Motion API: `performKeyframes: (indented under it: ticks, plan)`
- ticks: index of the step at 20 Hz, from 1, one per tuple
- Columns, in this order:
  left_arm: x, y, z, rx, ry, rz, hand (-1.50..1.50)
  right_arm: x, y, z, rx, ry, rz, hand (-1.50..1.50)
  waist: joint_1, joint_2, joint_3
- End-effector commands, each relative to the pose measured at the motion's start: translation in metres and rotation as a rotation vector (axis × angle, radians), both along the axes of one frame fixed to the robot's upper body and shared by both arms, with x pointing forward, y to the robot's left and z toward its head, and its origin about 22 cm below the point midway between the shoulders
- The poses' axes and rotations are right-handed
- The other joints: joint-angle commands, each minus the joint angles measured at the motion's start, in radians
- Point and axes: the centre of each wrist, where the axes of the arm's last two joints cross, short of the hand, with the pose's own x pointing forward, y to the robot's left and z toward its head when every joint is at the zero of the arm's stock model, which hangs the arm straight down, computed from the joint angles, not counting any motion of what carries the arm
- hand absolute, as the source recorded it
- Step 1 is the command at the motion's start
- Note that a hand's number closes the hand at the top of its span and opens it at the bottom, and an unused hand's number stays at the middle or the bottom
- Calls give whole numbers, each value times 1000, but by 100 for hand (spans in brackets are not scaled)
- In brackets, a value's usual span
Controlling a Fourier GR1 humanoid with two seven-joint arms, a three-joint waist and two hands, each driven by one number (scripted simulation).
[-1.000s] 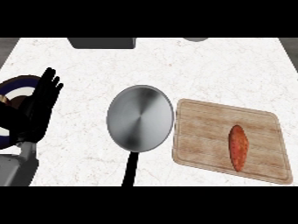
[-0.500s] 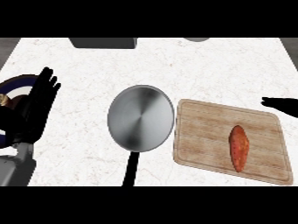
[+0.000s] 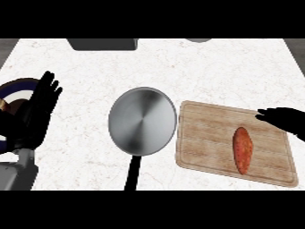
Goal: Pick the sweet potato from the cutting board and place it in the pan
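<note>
Sweet potato [image 3: 243,150] is located on the cutting board [image 3: 207,134], below the extended fingertips of the right hand [image 3: 298,123]; nothing is held. Left hand [image 3: 38,112] is positioned open, left of the pan [image 3: 143,121].

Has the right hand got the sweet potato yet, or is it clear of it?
Apart. The head view shows bare cutting board between the right hand, fingers spread and straight, and the sweet potato, which lies untouched.

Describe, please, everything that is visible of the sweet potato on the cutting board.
The sweet potato is orange-red, long and narrow, with tapered ends and a slightly uneven skin. It lies flat on the right half of the wooden cutting board, its length running from the far side toward the near edge. Only the board touches it. The right robot hand is over the board's far right corner, apart from it.
</note>
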Motion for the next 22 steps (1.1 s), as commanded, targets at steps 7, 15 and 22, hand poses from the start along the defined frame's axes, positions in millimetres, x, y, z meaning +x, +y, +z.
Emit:
performKeyframes:
  ticks: [7,15,22]
  plan:
    - [-11,13,-5,20,-21,7,0,-21,45,9,-60,-79,-9,-150,1,0,0]
    - [3,0,12,0,7,-4,0,-18,66,-25,-120,-39,-53,-150,1,1,0]
    - [-1,6,-5,0,-10,6,0,-8,42,-38,-132,-43,-75,-150,0,1,0]
